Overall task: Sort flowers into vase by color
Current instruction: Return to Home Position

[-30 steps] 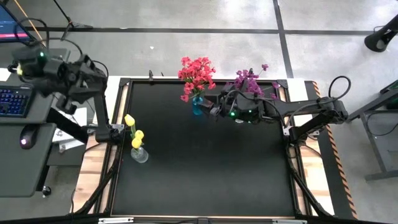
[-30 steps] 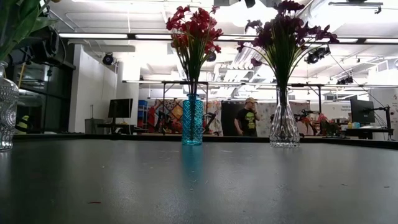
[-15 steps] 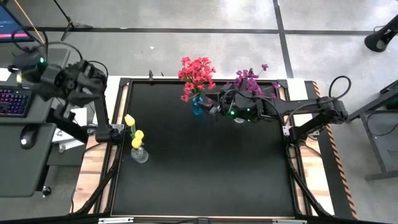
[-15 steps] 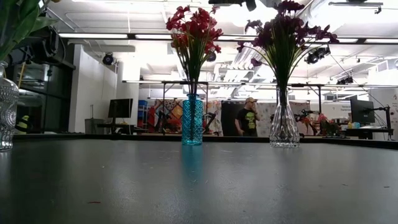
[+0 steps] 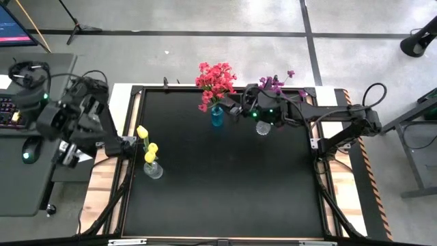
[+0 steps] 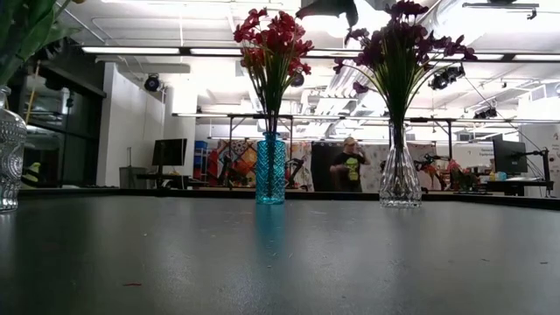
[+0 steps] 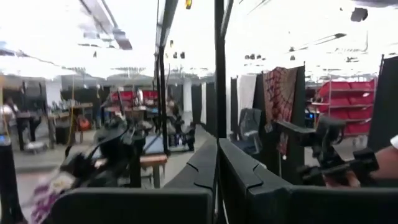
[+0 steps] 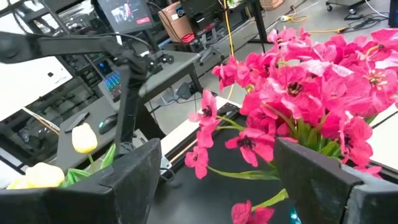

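Observation:
Red-pink flowers (image 5: 216,78) stand in a blue vase (image 6: 270,171) at the far middle of the table. To their right, purple flowers (image 6: 402,44) stand in a clear vase (image 5: 262,127). Yellow buds (image 5: 147,140) stand in another clear vase (image 5: 153,169) near the left edge. My right gripper (image 5: 235,109) hovers open between the red-pink and purple bunches. In its wrist view the red-pink blooms (image 8: 298,87) lie just beyond its spread fingers (image 8: 130,180). My left gripper (image 7: 217,163) is shut on nothing, out past the table's left edge.
The black table top (image 5: 225,191) is bare across its middle and near half. A desk with a keyboard and mouse (image 5: 27,154) stands left of the table. A person (image 6: 350,166) stands far off in the room behind.
My left arm has swung back from the far left corner toward the near side, staying outside the table's left edge. My right gripper has shifted a little toward the far edge, and the clear vase under the purple flowers now shows in the high view.

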